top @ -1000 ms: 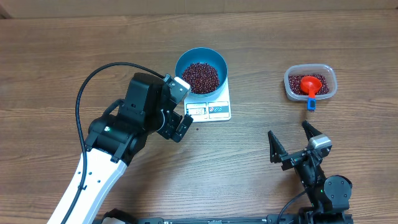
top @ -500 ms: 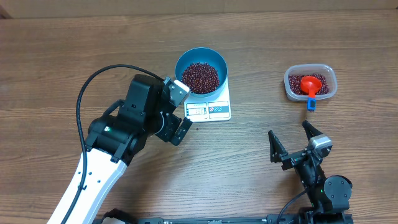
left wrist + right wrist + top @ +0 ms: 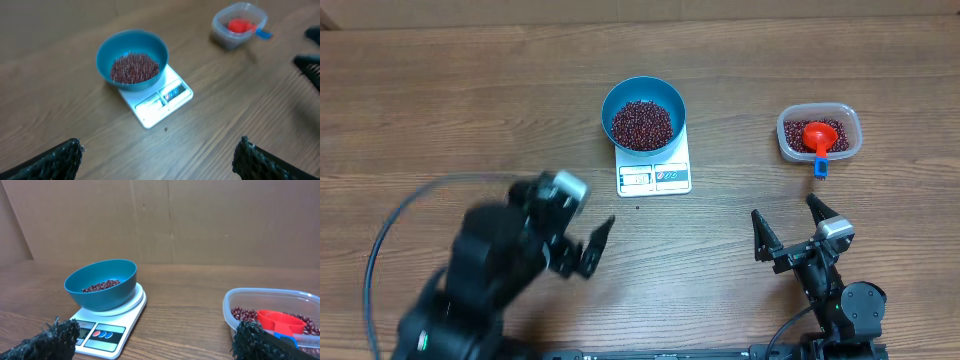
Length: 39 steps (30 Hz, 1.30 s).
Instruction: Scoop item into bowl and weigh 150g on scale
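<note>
Logged left end effector (image 3: 590,210) toward near-left part of brown wooden surface (image 3: 440,90), blurred in overhead view; jaws spread wide, nothing between them. Found round bright-blue bowl (image 3: 608,103) ahead and to right of it, well apart, seated on back part of small flat white scale (image 3: 655,177). Saw heap of small dark red-brown beans (image 3: 642,124) inside bowl. Could not read scale display. Further right, noted clear rounded-rectangular plastic tub (image 3: 786,142) holding more beans and red scoop (image 3: 819,133), blue handle (image 3: 820,166) over near rim, long axis aimed back toward right end effector (image 3: 783,207). Found that one fully open, empty, just short of tub. Judged right arm nearer scoop for any top-up.
</note>
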### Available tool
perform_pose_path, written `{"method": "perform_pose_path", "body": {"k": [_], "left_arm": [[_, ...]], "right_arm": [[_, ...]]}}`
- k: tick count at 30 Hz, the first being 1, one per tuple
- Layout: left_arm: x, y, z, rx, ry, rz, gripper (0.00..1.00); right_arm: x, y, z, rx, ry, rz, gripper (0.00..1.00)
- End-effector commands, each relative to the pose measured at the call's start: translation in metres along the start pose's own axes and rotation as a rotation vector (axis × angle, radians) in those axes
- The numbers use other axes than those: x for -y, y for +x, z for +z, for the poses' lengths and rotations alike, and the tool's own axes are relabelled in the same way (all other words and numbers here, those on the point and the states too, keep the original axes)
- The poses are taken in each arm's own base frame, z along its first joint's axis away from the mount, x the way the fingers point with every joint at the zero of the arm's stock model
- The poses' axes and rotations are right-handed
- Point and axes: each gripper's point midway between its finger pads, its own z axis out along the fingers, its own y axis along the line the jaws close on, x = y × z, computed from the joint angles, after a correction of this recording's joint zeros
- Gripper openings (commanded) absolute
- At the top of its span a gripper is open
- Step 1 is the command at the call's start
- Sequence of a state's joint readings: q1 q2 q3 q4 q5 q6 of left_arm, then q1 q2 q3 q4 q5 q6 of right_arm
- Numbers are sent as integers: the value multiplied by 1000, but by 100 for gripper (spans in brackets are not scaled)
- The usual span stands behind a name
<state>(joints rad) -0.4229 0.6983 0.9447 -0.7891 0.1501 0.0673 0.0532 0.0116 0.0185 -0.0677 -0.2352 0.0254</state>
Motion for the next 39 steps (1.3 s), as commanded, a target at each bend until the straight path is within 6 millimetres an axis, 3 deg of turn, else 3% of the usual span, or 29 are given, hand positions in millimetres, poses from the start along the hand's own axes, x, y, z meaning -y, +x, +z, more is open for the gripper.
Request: {"method": "perform_pose_path", "body": {"k": [1,5,10,18,27,34,39], "left_arm": [[4,39,-1,40,7,-103,100],[0,74,10,113,-14,-212,100],[-9,100,34,260,-28,-301,100],[-25,106,52,457,-53,-347,100],[-51,90,39,585,-159,-386,100],[-57,109,48,501,-190,-402,100],[-57,108,48,501,-194,-370,99]], "right_arm": [[2,2,0,4,10,-5,100],[2,2,0,4,10,-5,100],[2,2,0,4,10,-5,100],[2,2,0,4,10,-5,100],[2,2,0,4,10,-5,100],[2,2,0,4,10,-5,100],[2,2,0,4,10,-5,100]]}}
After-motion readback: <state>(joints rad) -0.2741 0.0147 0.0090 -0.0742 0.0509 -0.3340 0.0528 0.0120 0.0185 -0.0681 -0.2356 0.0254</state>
